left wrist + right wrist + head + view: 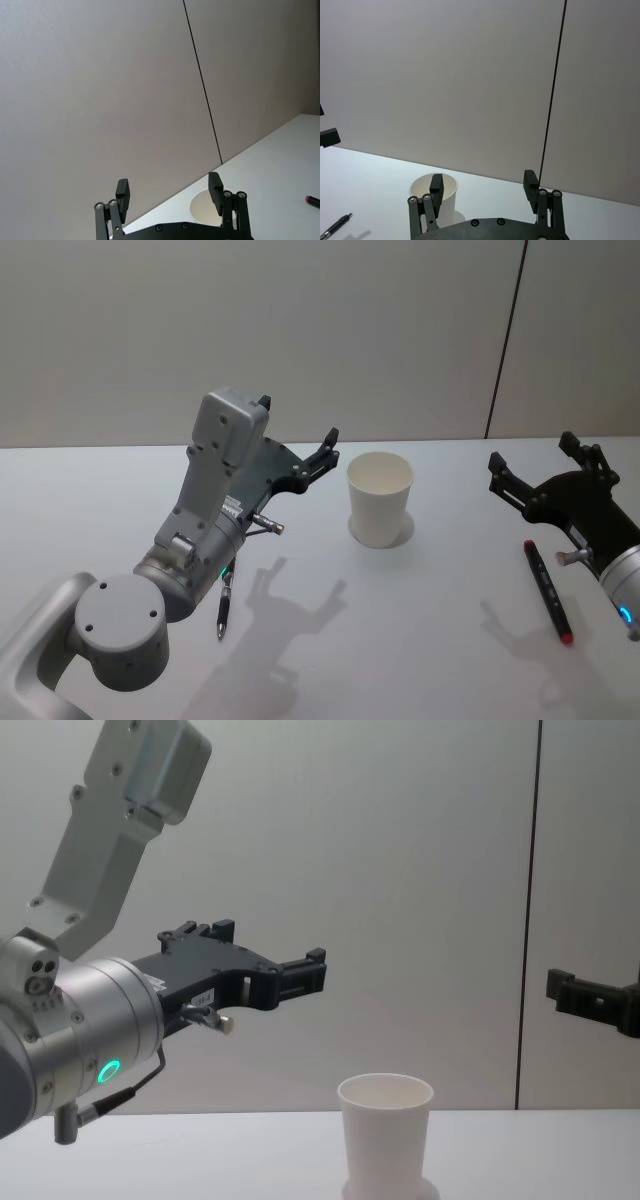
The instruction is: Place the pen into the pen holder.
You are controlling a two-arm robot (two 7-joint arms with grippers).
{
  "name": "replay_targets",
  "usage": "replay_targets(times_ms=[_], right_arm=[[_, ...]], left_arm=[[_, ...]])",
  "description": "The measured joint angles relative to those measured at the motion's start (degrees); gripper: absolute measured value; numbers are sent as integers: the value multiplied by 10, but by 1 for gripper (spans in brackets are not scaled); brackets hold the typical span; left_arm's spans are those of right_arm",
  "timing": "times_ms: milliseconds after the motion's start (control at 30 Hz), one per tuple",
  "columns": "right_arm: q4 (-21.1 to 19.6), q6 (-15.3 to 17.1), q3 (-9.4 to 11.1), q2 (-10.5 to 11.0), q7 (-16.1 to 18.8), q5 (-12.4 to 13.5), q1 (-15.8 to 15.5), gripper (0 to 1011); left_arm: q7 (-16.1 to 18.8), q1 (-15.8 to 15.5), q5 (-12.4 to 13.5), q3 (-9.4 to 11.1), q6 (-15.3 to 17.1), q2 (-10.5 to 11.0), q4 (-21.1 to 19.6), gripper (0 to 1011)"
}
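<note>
The pen holder (380,498) is a white paper cup standing upright at the table's middle, also seen in the chest view (385,1135). A black pen with a red end (548,592) lies on the table to its right. Another black pen (224,605) lies to its left, partly under my left arm. My left gripper (297,418) hovers open and empty above the table, left of the cup (202,210). My right gripper (531,450) hangs open and empty to the cup's right, beyond the red-ended pen. The right wrist view shows the cup (449,200) behind its fingers (436,185).
The white table (430,650) runs back to a plain grey wall with a dark vertical seam (505,340). The left arm's grey links (210,510) rise over the left pen. The red pen end (312,201) shows in the left wrist view.
</note>
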Motion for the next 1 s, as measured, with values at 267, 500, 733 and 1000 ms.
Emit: replay_targets(times_ms=[267,500,733,1000], right_arm=[[0,0,0,0,0,0,0,1002],[0,0,0,0,0,0,0,1002],[0,0,0,0,0,0,0,1002],[0,0,0,-1,-1,-3,0,1002]], left_arm=[[0,0,0,0,0,0,0,1003],[0,0,0,0,0,0,0,1003],[0,0,0,0,0,0,0,1003],[0,0,0,0,0,0,0,1003]])
